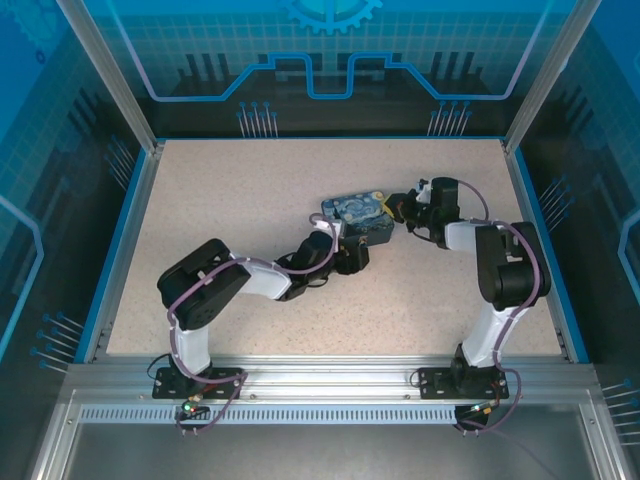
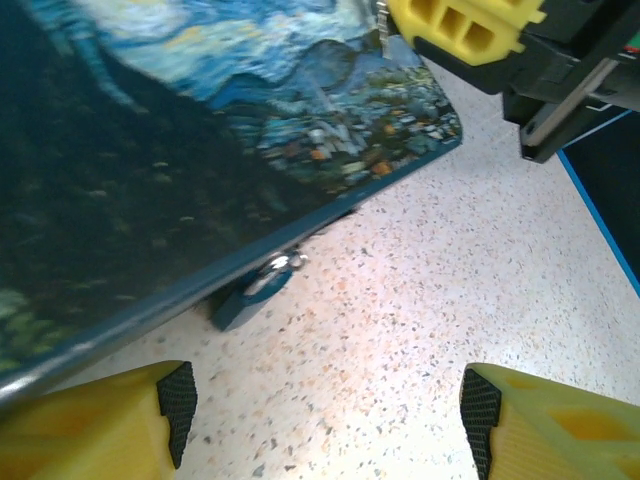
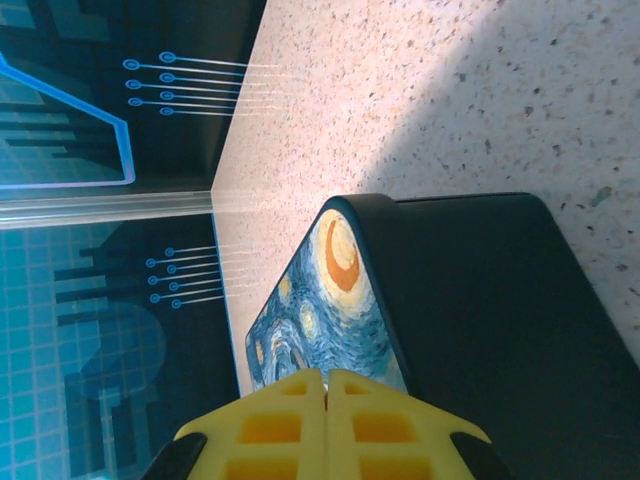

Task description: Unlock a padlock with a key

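— Where was the small dark-grey metal padlock (image 2: pixel 262 285)?
— Tucked at the Starry-Night-printed box's (image 2: pixel 200 150) edge, ahead of the left gripper (image 2: pixel 325 400), which was spread wide and empty.
— And the right gripper (image 3: pixel 327 400)?
— Pinched tight; thin grey metal key (image 2: pixel 382 22) at its tip, hold unclear.

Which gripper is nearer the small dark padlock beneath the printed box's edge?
Left, probably. The open left gripper faces the small dark padlock across speckled table; the shut right gripper sits at the far corner of the Starry-Night-printed box.
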Robot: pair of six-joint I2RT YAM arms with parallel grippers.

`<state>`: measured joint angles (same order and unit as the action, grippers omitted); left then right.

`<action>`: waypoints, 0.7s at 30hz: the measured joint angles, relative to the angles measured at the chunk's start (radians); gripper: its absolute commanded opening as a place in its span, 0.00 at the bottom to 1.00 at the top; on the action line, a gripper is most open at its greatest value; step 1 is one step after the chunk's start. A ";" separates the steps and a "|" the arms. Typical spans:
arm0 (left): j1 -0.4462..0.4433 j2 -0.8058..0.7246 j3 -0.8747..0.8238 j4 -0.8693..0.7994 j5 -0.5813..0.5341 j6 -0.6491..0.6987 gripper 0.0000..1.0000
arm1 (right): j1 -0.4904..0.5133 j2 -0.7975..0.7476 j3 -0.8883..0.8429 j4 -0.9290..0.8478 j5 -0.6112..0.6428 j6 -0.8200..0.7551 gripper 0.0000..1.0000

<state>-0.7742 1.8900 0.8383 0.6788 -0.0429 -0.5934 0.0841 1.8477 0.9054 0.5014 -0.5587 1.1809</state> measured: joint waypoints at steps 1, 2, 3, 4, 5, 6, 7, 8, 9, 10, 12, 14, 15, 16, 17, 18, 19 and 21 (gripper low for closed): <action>0.000 0.004 0.013 -0.008 0.003 0.009 0.72 | 0.000 0.005 0.000 0.011 -0.003 0.001 0.00; 0.000 0.008 0.023 -0.019 0.007 0.018 0.72 | 0.000 0.008 0.000 0.021 -0.005 0.005 0.00; 0.000 0.015 0.036 -0.031 0.009 0.026 0.72 | 0.000 0.011 -0.001 0.029 -0.008 0.006 0.00; 0.000 0.023 0.048 -0.041 0.012 0.032 0.72 | 0.000 0.014 -0.002 0.038 -0.008 0.006 0.00; 0.000 0.030 0.058 -0.049 0.014 0.040 0.73 | 0.000 0.015 -0.003 0.043 -0.010 0.008 0.00; 0.000 0.039 0.065 -0.054 0.014 0.048 0.72 | 0.000 0.016 -0.003 0.047 -0.011 0.008 0.00; 0.000 0.047 0.074 -0.061 0.015 0.053 0.72 | 0.000 0.017 -0.003 0.048 -0.011 0.008 0.00; 0.000 0.055 0.079 -0.067 0.015 0.057 0.72 | 0.001 0.018 -0.003 0.051 -0.011 0.008 0.00; 0.000 0.066 0.086 -0.075 0.014 0.064 0.73 | 0.001 0.018 -0.003 0.052 -0.011 0.008 0.00; 0.000 0.075 0.089 -0.079 0.014 0.071 0.73 | 0.001 0.019 -0.003 0.053 -0.011 0.008 0.00; 0.000 0.092 0.090 -0.092 0.014 0.078 0.72 | 0.001 0.020 -0.003 0.056 -0.013 0.008 0.00; 0.000 0.099 0.095 -0.097 0.008 0.091 0.72 | 0.001 0.022 -0.003 0.060 -0.016 0.008 0.00; -0.001 0.102 0.102 -0.099 0.004 0.098 0.73 | 0.001 0.023 -0.003 0.061 -0.018 0.008 0.00; -0.001 0.107 0.109 -0.100 0.000 0.102 0.72 | 0.001 0.024 -0.003 0.062 -0.019 0.008 0.00; -0.001 0.114 0.117 -0.101 -0.008 0.106 0.72 | 0.001 0.025 -0.003 0.064 -0.021 0.008 0.00; -0.001 0.121 0.125 -0.103 -0.014 0.109 0.72 | 0.001 0.025 -0.003 0.065 -0.022 0.008 0.00; -0.001 0.129 0.132 -0.103 -0.023 0.118 0.72 | 0.001 0.025 -0.003 0.065 -0.023 0.008 0.00; -0.001 0.142 0.150 -0.107 -0.037 0.130 0.72 | 0.001 0.025 -0.003 0.065 -0.023 0.008 0.00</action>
<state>-0.7750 2.0319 0.9886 0.5720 -0.0803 -0.4629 0.0849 1.8725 0.9024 0.5667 -0.5812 1.1889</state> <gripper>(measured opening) 0.723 0.062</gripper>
